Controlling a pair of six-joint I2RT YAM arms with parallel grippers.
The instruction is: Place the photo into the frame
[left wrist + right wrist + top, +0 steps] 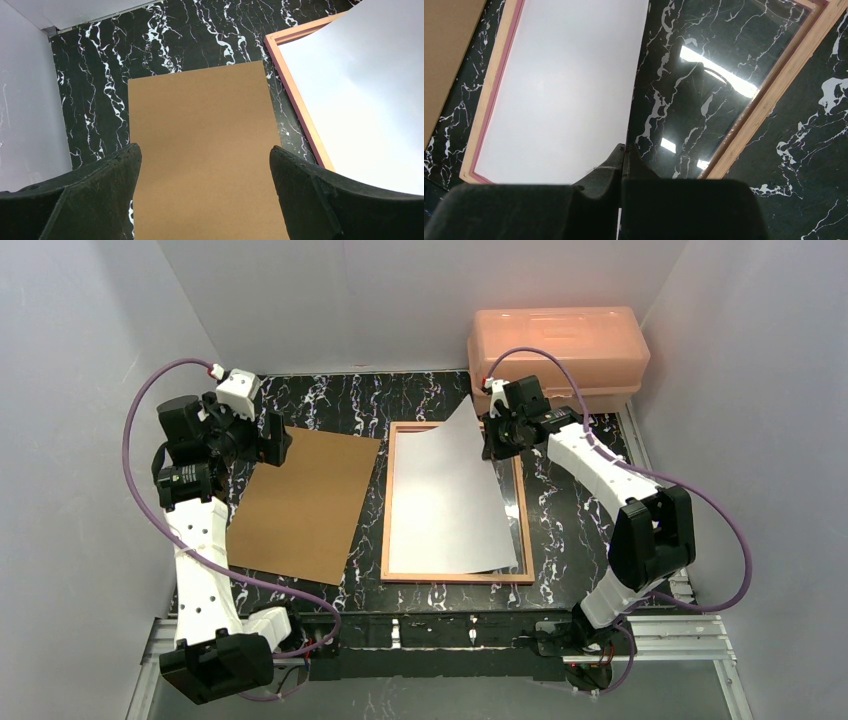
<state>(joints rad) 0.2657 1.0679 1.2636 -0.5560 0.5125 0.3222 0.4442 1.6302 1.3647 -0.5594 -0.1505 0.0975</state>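
The photo (445, 500) shows its white back and lies mostly inside the frame (388, 502). The frame rests flat on the black marble table, tan side up. The photo's far right corner is lifted and curls upward. My right gripper (491, 436) is shut on that raised edge. In the right wrist view the right gripper (625, 147) pinches the photo (564, 90) edge-on, with the bare pane (704, 65) and the frame's rim (764, 100) to its right. My left gripper (281, 445) hangs open and holds nothing; in its wrist view the left gripper (206, 155) is over the backing board.
A brown backing board (300, 505) lies flat to the left of the frame, seen also as the board (200, 125) under my left fingers. A peach plastic box (558, 345) stands at the back right. White walls close in three sides.
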